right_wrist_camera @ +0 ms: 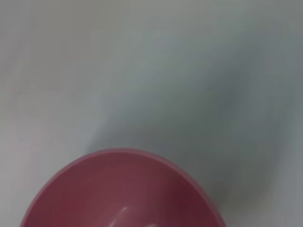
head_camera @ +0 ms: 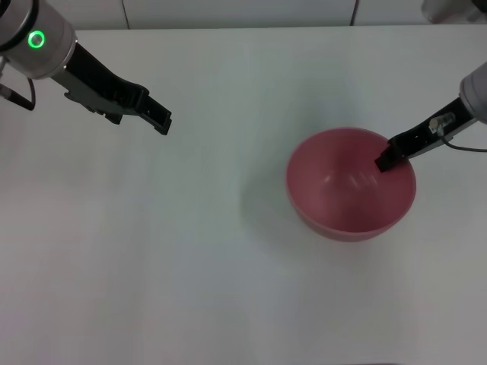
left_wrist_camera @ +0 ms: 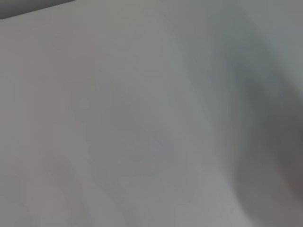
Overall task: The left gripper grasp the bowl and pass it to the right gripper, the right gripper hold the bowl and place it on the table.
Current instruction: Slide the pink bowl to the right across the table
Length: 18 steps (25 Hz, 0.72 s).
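Observation:
The glossy pink bowl (head_camera: 346, 190) is right of centre in the head view, upright, with a soft shadow cast to its left on the white table (head_camera: 175, 274). My right gripper (head_camera: 386, 158) reaches in from the right and is shut on the bowl's far right rim. The right wrist view shows the bowl (right_wrist_camera: 123, 189) from above its rim, with the table (right_wrist_camera: 142, 56) beyond it. My left gripper (head_camera: 161, 120) hangs at the far left, well apart from the bowl, with nothing in it. The left wrist view shows only the table (left_wrist_camera: 142, 118).
The table's far edge (head_camera: 228, 29) runs along the top of the head view, with a wall behind it. Bare white tabletop lies around the bowl on every side.

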Each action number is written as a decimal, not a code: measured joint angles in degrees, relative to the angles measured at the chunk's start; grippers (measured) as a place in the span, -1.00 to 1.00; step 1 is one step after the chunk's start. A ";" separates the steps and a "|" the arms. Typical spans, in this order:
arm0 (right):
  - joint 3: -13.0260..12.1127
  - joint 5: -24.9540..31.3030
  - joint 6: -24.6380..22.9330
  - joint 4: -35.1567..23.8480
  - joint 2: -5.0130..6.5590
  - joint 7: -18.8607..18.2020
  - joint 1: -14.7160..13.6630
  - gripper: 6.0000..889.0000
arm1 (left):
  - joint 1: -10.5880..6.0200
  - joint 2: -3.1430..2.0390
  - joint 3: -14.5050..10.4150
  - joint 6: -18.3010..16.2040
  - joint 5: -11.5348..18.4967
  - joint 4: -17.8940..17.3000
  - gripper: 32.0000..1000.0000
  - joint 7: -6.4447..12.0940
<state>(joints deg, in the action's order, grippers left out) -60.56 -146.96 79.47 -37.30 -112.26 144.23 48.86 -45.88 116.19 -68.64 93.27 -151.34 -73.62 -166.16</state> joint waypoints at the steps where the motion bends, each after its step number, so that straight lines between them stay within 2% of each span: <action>1: 0.00 0.00 -0.95 1.01 0.34 0.09 0.14 -0.82 | 0.00 0.06 0.00 -0.11 0.00 0.02 0.67 0.09; 10: 0.00 0.02 -6.42 4.34 0.89 0.79 0.43 -0.81 | -0.10 0.26 0.00 -0.18 0.00 0.07 0.67 0.37; 18: 0.00 0.29 -9.42 7.77 1.38 0.79 1.22 -0.81 | -0.27 0.35 -0.17 -0.28 -0.01 0.06 0.67 0.40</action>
<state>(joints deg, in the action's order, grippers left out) -60.55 -146.67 70.05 -29.53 -110.88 145.02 50.08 -46.14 116.54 -68.81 92.99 -151.35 -73.56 -165.76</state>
